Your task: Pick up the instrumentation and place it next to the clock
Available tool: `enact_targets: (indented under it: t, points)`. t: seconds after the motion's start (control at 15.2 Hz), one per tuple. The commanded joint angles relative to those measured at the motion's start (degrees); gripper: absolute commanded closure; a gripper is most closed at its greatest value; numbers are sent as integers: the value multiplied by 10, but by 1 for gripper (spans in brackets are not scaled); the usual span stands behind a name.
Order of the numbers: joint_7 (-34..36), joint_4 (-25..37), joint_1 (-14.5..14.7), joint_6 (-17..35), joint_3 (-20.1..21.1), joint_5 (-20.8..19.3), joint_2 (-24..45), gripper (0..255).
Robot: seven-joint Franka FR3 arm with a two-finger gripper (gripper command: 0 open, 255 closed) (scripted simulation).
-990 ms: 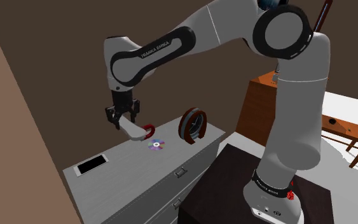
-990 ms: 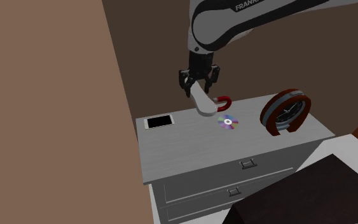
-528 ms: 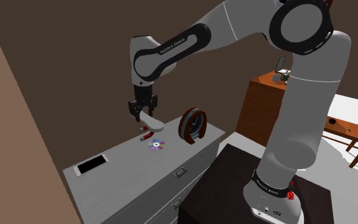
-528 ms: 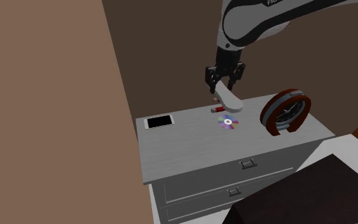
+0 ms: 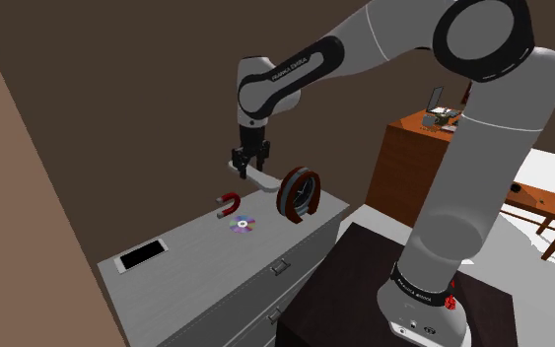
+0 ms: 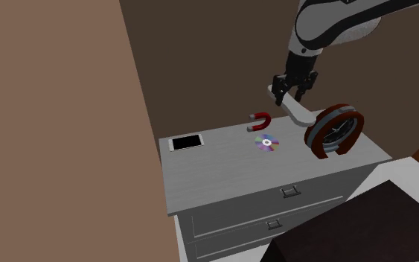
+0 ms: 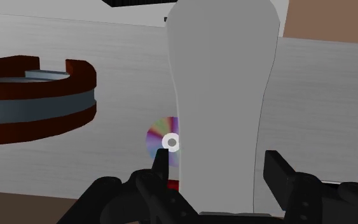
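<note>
Pale grey and long, the instrumentation (image 6: 298, 112) hangs clear of the tabletop (image 6: 215, 175), pinched at its upper end by the black tool (image 6: 293, 91). Its lower end reaches down just beside the back of the clock (image 6: 336, 131), the red-rimmed one standing upright on the grey drawer chest toward the second exterior view's right. So the pick-up is done, I'd say, and the carry looks close to its end. What is left is to lower the piece onto a bare patch by the clock, let go and draw the arm away. Whether the piece touches the clock's rim I cannot tell from these angles. Looking along the hand, the two fingers (image 7: 160, 162) are spread just to the width of the piece and press on its sides, so it is clasped rather than merely sitting between them. Below it lie a rainbow-sheened disc (image 5: 243, 225) and, a little further from the clock, a red horseshoe magnet (image 5: 229, 205), both flat on the top and apart from the tool. A phone (image 5: 142, 256) lies well off toward the other end. To my eye the set-down spot should keep clear of the disc
</note>
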Motion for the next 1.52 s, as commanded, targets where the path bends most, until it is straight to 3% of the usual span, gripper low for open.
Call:
enact_targets:
  t: [0.0, 0.73, 1.45]
  points:
    - [-29, -11, -14, 1, -14, 1, -9, 255]
    - [-184, -29, -91, 1, -94, -3, -25, 255]
    - [-342, 33, -167, -14, -172, 4, 25, 255]
